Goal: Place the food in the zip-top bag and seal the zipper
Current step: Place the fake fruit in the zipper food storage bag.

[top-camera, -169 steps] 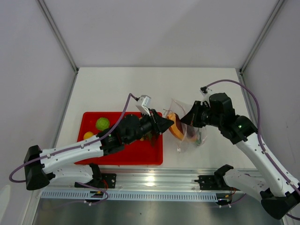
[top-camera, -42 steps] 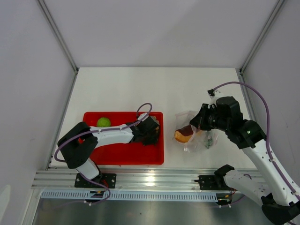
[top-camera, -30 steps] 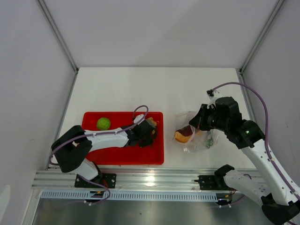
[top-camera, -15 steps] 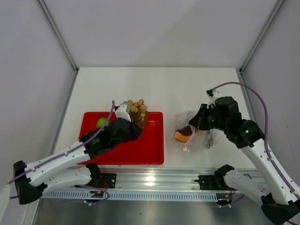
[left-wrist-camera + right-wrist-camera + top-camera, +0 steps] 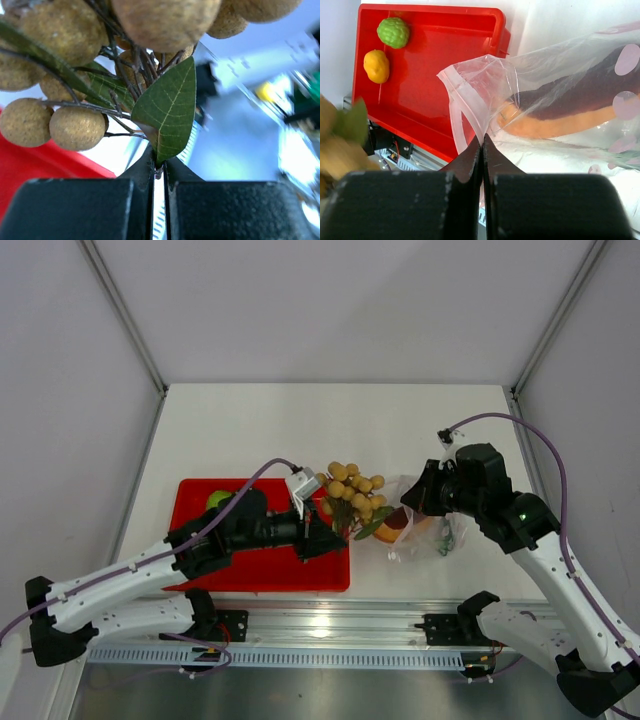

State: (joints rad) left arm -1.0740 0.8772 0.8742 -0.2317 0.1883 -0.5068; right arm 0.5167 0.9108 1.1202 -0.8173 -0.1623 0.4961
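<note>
Bagging stage, mid-transfer. The left gripper (image 5: 159,167), jaws closed on a green leaf (image 5: 167,112), holds the cluster of small tan balls (image 5: 352,490) over the right edge of the red tray (image 5: 300,575), just beside the zip-top bag (image 5: 428,530). The right gripper (image 5: 481,145), jaws closed, pinches the bag's open mouth edge. The meat slab (image 5: 570,107) lies inside the bag. The green ball (image 5: 393,31) and yellow-orange ball (image 5: 376,66) rest at the tray's left end.
</note>
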